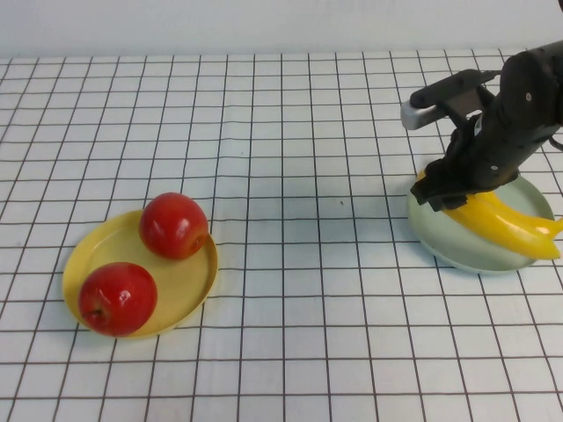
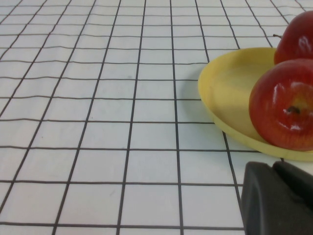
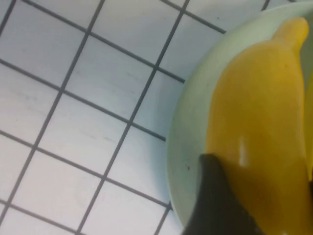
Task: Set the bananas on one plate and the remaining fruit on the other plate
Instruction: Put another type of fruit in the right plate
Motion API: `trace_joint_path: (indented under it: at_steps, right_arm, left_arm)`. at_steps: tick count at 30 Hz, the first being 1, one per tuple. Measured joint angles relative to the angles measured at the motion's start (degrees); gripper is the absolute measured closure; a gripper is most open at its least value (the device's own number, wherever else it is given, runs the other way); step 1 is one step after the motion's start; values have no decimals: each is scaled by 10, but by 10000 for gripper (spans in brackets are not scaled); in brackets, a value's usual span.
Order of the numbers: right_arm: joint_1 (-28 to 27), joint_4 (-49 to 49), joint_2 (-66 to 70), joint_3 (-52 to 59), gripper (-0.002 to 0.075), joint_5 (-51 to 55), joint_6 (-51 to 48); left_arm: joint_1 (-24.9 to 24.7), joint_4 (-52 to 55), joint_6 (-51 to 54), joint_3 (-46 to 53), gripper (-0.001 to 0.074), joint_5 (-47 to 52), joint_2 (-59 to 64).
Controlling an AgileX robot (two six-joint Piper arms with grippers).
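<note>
One yellow banana lies on the pale grey-green plate [image 1: 440, 239] at the right. My right gripper [image 1: 453, 189] is low over that plate, shut on another banana [image 3: 259, 98]. A dark finger [image 3: 215, 196] presses its side above the plate rim [image 3: 188, 147]. Two red apples [image 1: 174, 225] [image 1: 117, 298] sit on the yellow plate [image 1: 189, 286] at the left. My left gripper [image 2: 276, 166] is out of the high view. It hangs shut and empty just outside the yellow plate [image 2: 230, 93], near the closer apple [image 2: 283, 110]; the other apple [image 2: 298, 36] is behind.
The table is covered by a white cloth with a black grid [image 1: 308, 132]. The plates stand about a plate's width and a half apart, with bare cloth between and behind them.
</note>
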Motion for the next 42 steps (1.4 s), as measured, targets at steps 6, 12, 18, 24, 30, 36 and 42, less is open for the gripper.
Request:
trace_joint_path:
  at_steps: [6, 12, 18, 24, 30, 36, 42]
  right_arm:
    - [-14, 29, 28, 1, 384, -15, 0]
    - [-25, 36, 52, 2, 363, -40, 1]
    - [-32, 43, 37, 2, 366, -40, 2]
    - [-33, 63, -24, 2, 373, -66, 4]
    - [-33, 66, -19, 1, 363, -94, 4]
    - [-33, 69, 29, 1, 261, -83, 4]
    - [-33, 69, 31, 1, 188, -82, 4]
  left_arm:
    - [0, 0, 0, 0, 738, 0, 0]
    - [0, 0, 0, 0, 738, 0, 0]
    - [0, 0, 0, 0, 738, 0, 0]
    - [0, 0, 0, 0, 738, 0, 0]
    - [0, 0, 0, 0, 738, 0, 0]
    - [0, 0, 0, 0, 738, 0, 0]
    - [0, 0, 0, 0, 738, 0, 0]
